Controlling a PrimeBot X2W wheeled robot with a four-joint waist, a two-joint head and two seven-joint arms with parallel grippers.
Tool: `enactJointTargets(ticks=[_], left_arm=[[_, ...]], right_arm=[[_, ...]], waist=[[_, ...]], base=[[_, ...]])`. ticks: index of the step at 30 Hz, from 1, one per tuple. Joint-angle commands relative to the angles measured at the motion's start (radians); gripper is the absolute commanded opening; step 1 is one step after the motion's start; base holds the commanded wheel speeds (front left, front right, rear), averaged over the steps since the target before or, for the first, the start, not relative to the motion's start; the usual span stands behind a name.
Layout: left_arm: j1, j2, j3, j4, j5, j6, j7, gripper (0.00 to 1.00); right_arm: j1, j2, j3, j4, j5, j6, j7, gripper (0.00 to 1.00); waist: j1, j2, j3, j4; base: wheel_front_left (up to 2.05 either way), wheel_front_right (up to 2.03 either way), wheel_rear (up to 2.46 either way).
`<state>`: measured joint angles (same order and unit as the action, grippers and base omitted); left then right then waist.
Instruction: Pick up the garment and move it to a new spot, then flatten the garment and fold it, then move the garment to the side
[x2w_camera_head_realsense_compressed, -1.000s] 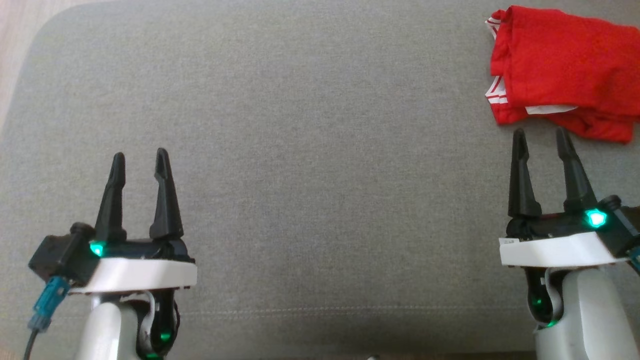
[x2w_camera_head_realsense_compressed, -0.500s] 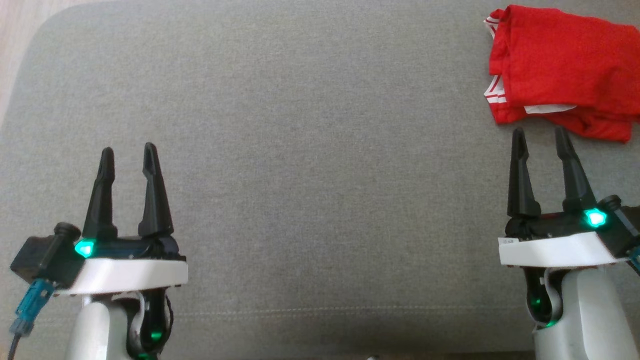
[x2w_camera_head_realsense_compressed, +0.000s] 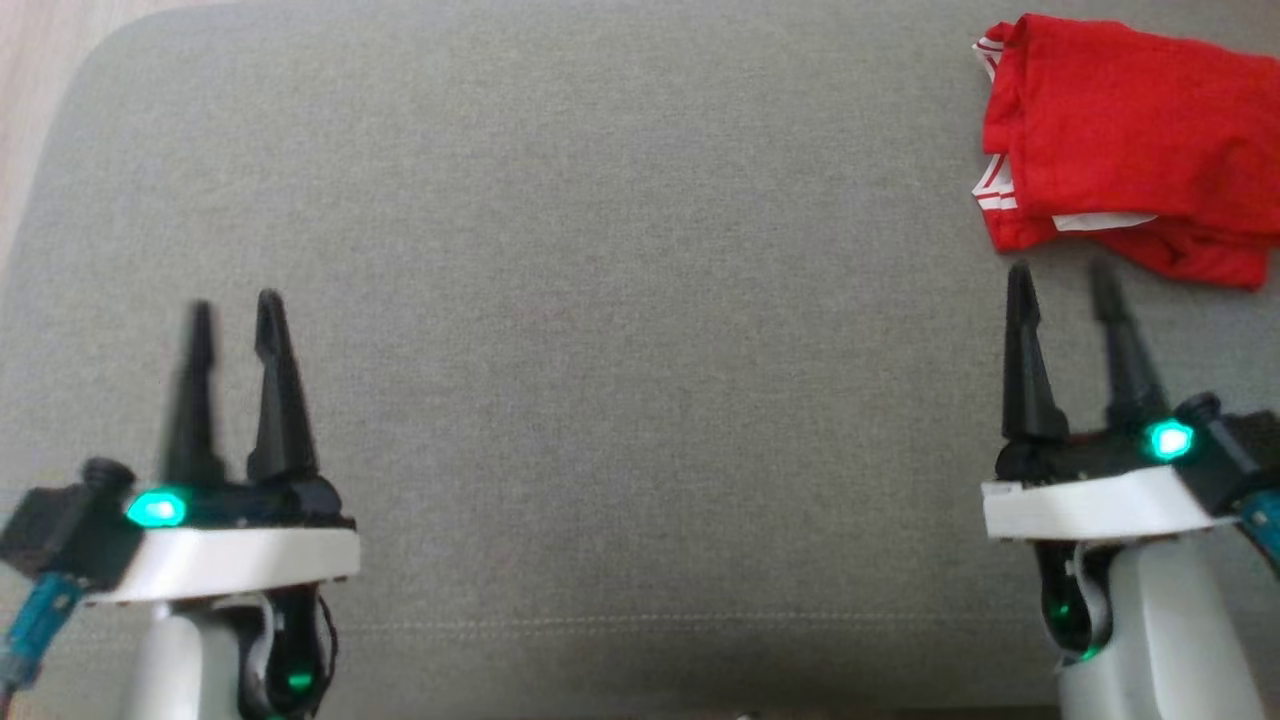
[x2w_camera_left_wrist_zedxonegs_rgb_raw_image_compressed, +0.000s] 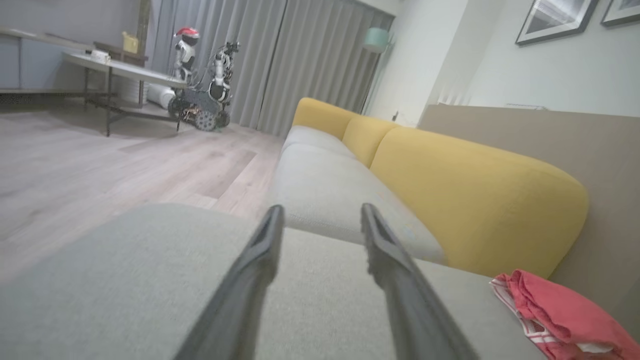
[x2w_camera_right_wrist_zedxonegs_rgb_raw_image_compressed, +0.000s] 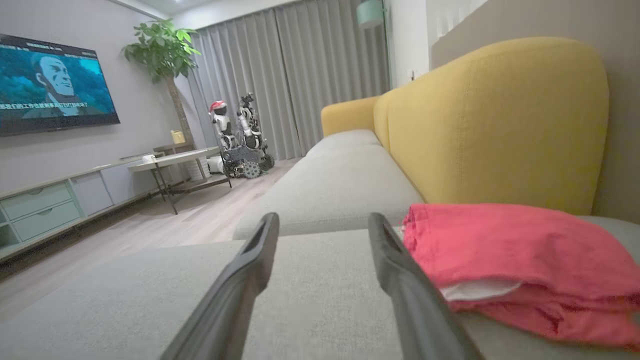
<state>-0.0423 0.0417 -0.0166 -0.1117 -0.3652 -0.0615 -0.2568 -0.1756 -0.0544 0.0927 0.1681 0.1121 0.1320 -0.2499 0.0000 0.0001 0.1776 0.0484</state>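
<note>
You see grey seat cushion in front | yellow sofa back behind it | lit TV on wall | plant beside grey curtains | wheeled robot near table | wood floor

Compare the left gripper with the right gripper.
The left gripper sits far from the red garment; the right gripper has its fingertips just short of it. The left gripper looks blurred in the head view; the right gripper looks blurred too. Both are open, empty and point up the view over the grey cushion.
</note>
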Motion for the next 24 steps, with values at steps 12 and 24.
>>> enactJointTargets(ticks=[12, 24], left_arm=[[0.007, 0.005, -0.005, 0.064, -0.1, -0.003, 0.02, 0.0], [-0.002, 0.014, -0.003, 0.099, -0.229, -0.011, 0.047, 0.0]], right_arm=[[0.023, -0.007, -0.004, 0.04, 0.12, 0.0, 0.019, 0.0], [0.026, -0.015, -0.012, 0.045, 0.273, 0.0, 0.045, 0.0]], waist=[[0.0, -0.0001, -0.013, -0.004], [0.0, -0.0001, -0.03, -0.008]], base=[[0.0, 0.0, 0.0], [0.0, 0.0, 0.0]])
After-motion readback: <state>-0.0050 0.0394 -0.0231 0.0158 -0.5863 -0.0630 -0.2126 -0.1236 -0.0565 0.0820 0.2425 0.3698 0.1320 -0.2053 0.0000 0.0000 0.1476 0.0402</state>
